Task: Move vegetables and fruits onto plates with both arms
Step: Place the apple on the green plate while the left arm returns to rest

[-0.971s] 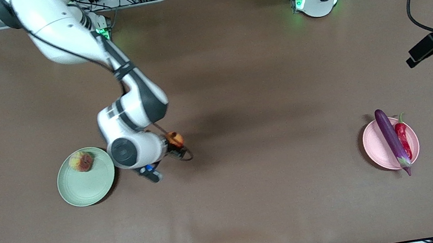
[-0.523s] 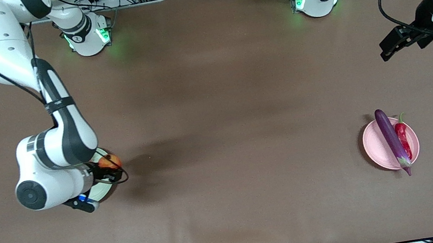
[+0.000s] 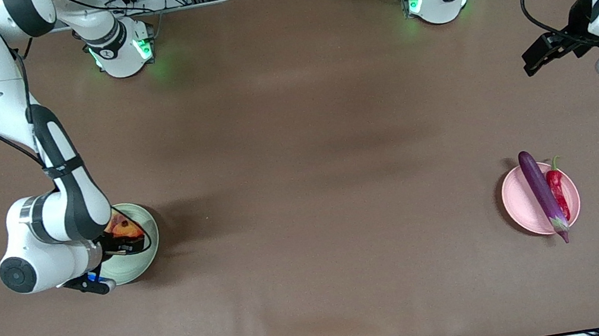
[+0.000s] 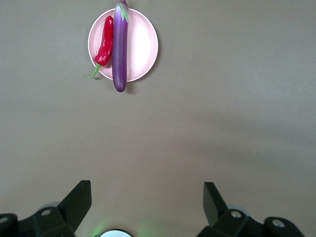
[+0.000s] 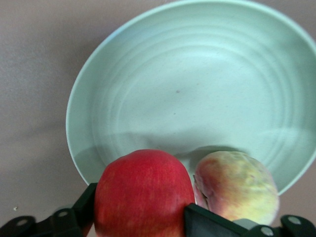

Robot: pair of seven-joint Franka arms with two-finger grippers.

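My right gripper (image 3: 121,239) is low over the pale green plate (image 3: 141,264), opening around the round red fruit (image 5: 143,195), with a finger at each side of it. The peach (image 5: 237,190) lies in the green plate (image 5: 197,89) right beside the red fruit (image 3: 124,227). At the left arm's end of the table, the purple eggplant (image 3: 542,192) and the red chili pepper (image 3: 557,191) lie side by side on the pink plate (image 3: 518,199). My left gripper (image 4: 147,197) hangs open and empty high over bare table, with the pink plate (image 4: 143,44), eggplant (image 4: 120,47) and chili (image 4: 105,42) far below it.
The brown cloth-covered table (image 3: 304,161) stretches between the two plates. The arm bases (image 3: 118,46) stand along the table's edge farthest from the front camera. The eggplant's stem end overhangs the pink plate's rim.
My right arm has swung the red fruit from over the bare cloth beside the green plate to low over that plate, next to the peach. My left arm has drifted slightly.
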